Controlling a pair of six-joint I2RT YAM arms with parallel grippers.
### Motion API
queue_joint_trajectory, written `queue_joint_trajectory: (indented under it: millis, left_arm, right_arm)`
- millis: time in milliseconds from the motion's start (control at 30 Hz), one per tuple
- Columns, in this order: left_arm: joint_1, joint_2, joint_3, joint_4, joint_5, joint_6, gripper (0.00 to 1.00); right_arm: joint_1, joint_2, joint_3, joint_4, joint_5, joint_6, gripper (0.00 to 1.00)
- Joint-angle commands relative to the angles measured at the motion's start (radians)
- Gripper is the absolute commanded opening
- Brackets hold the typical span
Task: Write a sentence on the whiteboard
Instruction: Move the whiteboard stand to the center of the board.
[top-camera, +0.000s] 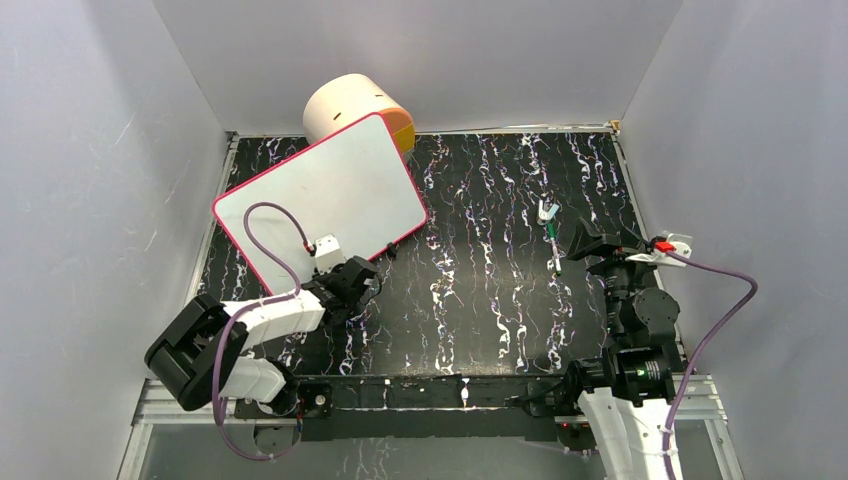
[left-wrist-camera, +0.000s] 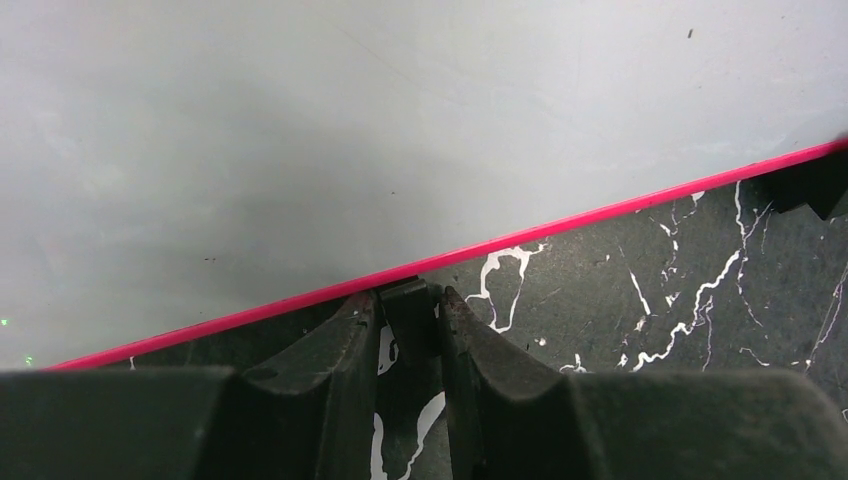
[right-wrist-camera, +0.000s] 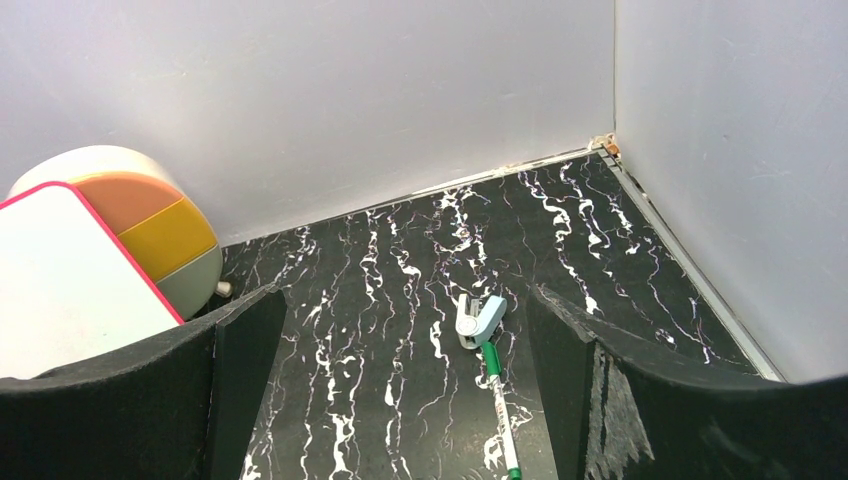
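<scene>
- The whiteboard (top-camera: 320, 190) is propped at a tilt on the far left part of the table (top-camera: 480, 300), turned at an angle, with its pink rim facing the arms.
- The left arm reaches low and forward to the board's near edge, with the left gripper (left-wrist-camera: 408, 297) level with the rim.
- Its fingers (left-wrist-camera: 350, 340) are nearly closed, one on each side of a small black clip (left-wrist-camera: 407, 320) on the rim. Whether they press on the clip cannot be told.
- A round cream container (top-camera: 345, 105) with orange and yellow panels stands just behind the board.
- The right arm is raised over the right side of the table, wrist bent forward.
- The right gripper (right-wrist-camera: 405, 295) has its fingers spread wide and holds nothing. It hangs above a green and white pen (right-wrist-camera: 497, 400) lying on the table.
</scene>
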Motion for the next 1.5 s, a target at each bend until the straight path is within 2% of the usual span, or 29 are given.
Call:
queue_joint_trajectory:
  millis: [0,500,667,867,1133,1467]
  left_arm:
    - [-0.047,0.010,-0.008,0.022,0.021,-0.005,0.00]
    - [-0.208,0.092,0.051,0.023,0.025,-0.031,0.00]
    - [-0.251,0.150,0.110,0.025,0.016,0.022,0.00]
    - [-0.256,0.196,0.155,0.114,0.113,0.097,0.00]
    - [-0.257,0.245,0.183,0.146,0.170,0.172,0.00]
    - [-0.257,0.216,0.163,0.163,0.210,0.247,0.00]
  right_arm:
    - [0.005,-0.020,-0.006,0.054,-0.008,0.007,0.99]
    - [0.008,-0.039,-0.005,0.051,0.002,0.001,0.99]
    - [0.013,-0.042,-0.005,0.051,0.004,0.000,0.99]
    - [0.016,-0.042,-0.003,0.051,0.008,-0.002,0.99]
    - [0.017,-0.037,-0.004,0.051,0.008,-0.002,0.99]
    - [0.017,-0.024,0.000,0.051,0.006,0.000,0.99]
